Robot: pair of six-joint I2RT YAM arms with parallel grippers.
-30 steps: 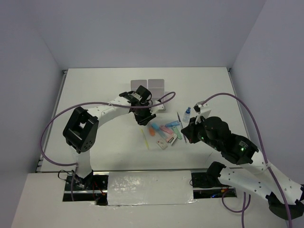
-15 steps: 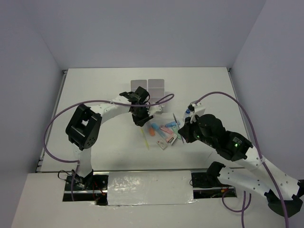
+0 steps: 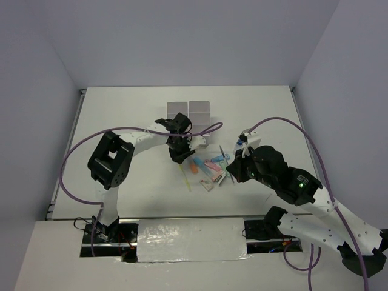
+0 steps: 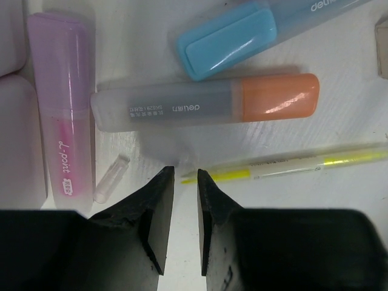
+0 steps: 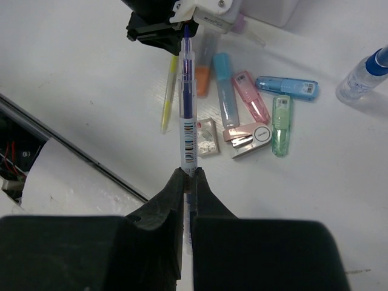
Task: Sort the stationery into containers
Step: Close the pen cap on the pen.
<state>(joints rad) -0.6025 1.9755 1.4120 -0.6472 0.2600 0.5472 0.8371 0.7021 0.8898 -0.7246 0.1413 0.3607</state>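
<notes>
Right gripper: clamped on a clear blue-tipped pen, held above the stationery pile at frame centre, likely bound for the containers just above. Left gripper: narrow, empty, straddling the tip of the yellow pen, apparently to pinch it.

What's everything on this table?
containers: one block, white, far side
yellow pen: one, yellow, pile's edge
orange marker: one, orange cap, beside yellow pen
blue marker: one, blue, beside orange marker
pink marker: one, pink, pile's middle
purple marker: one, purple, near containers
blue piece and green piece: one each, bottle's side
pink-white piece and clear packet: one each, pile's near edge
bottle: one, blue cap, apart from pile
clear pen: one, clear, in right gripper
left gripper: black, open, by yellow pen
right gripper: black, shut on clear pen
</notes>
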